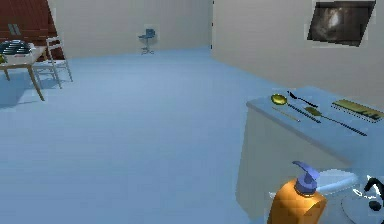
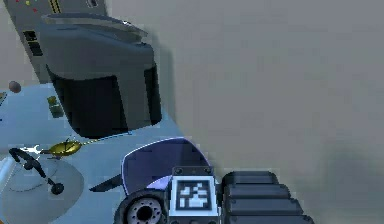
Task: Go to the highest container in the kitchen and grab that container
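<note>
The Stretch's gripper (image 2: 143,209) is hanging by the near edge of the pale blue counter (image 2: 28,125). Its far end is merging with a rounded lavender dome (image 2: 158,165), so whether it is grasping anything cannot be told. Reaching on is likely risking a sweep of the gold spoon (image 2: 65,148) and black ladle (image 2: 30,165) off that counter. The likeliest target, a tall dark grey boxy container (image 2: 100,85), is standing at the counter's far end, well apart from the gripper.
</note>
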Available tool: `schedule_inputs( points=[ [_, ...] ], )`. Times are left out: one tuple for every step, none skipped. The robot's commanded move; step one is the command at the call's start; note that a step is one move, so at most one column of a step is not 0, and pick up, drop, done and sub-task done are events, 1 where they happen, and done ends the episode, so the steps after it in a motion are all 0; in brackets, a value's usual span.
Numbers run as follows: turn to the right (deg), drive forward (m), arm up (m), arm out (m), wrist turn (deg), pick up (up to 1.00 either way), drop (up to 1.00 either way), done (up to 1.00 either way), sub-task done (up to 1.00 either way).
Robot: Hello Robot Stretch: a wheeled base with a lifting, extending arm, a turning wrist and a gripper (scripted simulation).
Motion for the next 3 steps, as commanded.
schedule_inputs(
  points=[
    [0.0, 0.00, 0.00, 0.00, 45.0, 0.00, 0.00, 0.00, 0.00],
    [0.0, 0.00, 0.00, 0.00, 24.0, 0.00, 0.00, 0.00, 0.00],
    [0.0, 0.00, -0.04, 0.00, 0.0, 0.00, 0.00, 0.00, 0.00]
  ],
)
